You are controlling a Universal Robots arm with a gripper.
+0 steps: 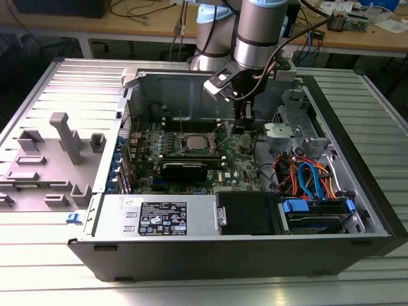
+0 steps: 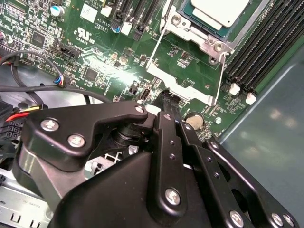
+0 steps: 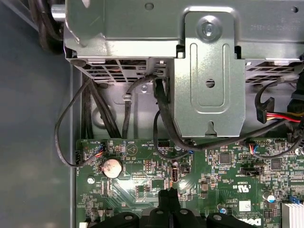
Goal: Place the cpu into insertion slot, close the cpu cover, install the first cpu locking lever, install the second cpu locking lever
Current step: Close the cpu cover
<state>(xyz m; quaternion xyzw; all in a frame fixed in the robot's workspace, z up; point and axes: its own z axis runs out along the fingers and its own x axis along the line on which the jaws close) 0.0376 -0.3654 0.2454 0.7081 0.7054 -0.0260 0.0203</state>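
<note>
The cpu (image 1: 194, 141) lies flat in the insertion slot (image 1: 195, 152) on the green board inside the open computer case, its silver top (image 2: 219, 9) facing up. A silver frame, the cpu cover (image 2: 192, 35), stands open, tilted up off the cpu toward my gripper. Thin wire levers (image 2: 158, 45) run along the socket's sides, and in the exterior view one (image 1: 180, 124) stands up. My gripper (image 1: 244, 121) hangs low over the board, beside the socket on the exterior view's right. Its black fingertips (image 2: 166, 100) are shut together with nothing between them, just off the socket's edge, over the board (image 3: 168, 194).
Black memory slots (image 2: 266, 42) flank the socket. A grey drive cage (image 3: 209, 85) and black cables (image 3: 159, 109) stand close past the gripper. A coin cell (image 3: 111, 167) sits on the board. Coloured cables (image 1: 306, 175), the power supply (image 1: 159, 217) and a grey fixture (image 1: 60, 140) lie around.
</note>
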